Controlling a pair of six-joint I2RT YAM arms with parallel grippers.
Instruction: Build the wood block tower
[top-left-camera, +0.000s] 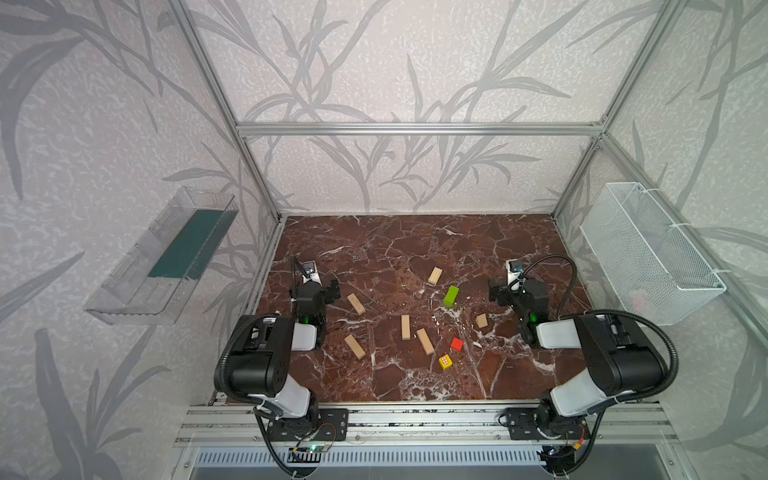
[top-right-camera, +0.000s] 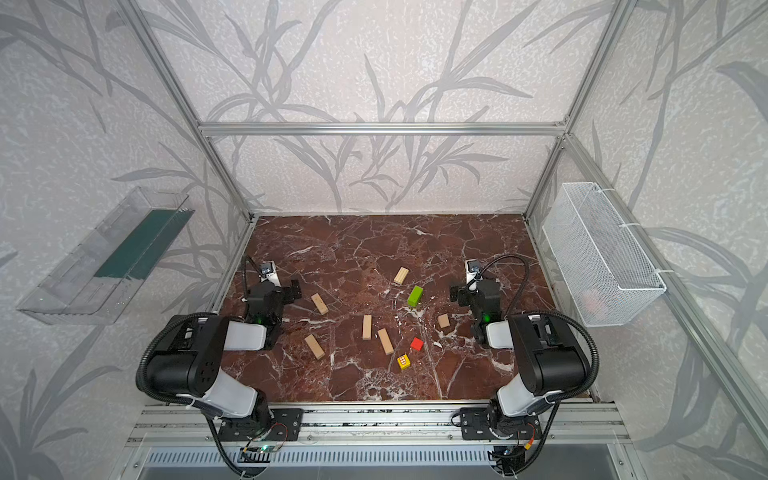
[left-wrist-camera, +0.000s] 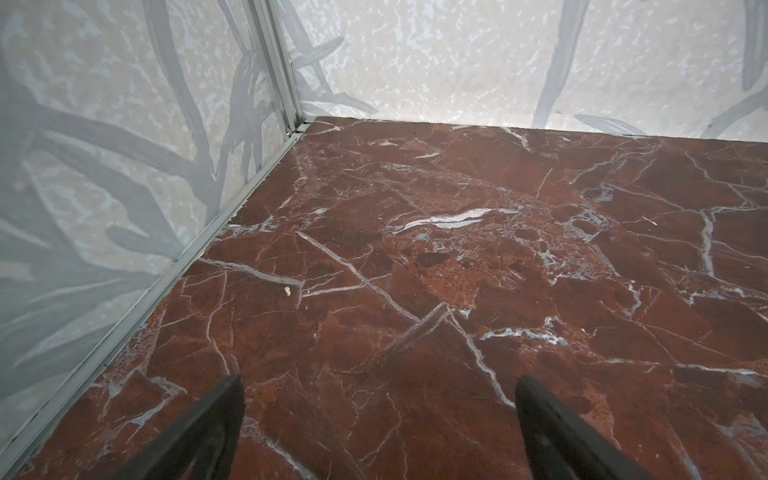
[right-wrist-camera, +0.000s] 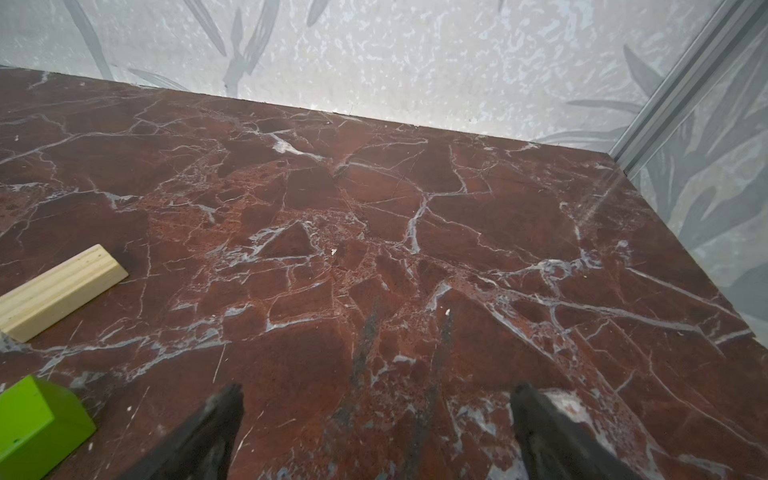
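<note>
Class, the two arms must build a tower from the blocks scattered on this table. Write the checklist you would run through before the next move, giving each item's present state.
1. The left pincer open and empty: ok.
2. The right pincer open and empty: ok.
3. Tower base laid: not ok; nothing is stacked yet on the marble tabletop.
4. The lime-green bar close to the right pincer: ok.
5. The red cube and the yellow patterned cube apart, each free to grasp: ok.
</note>
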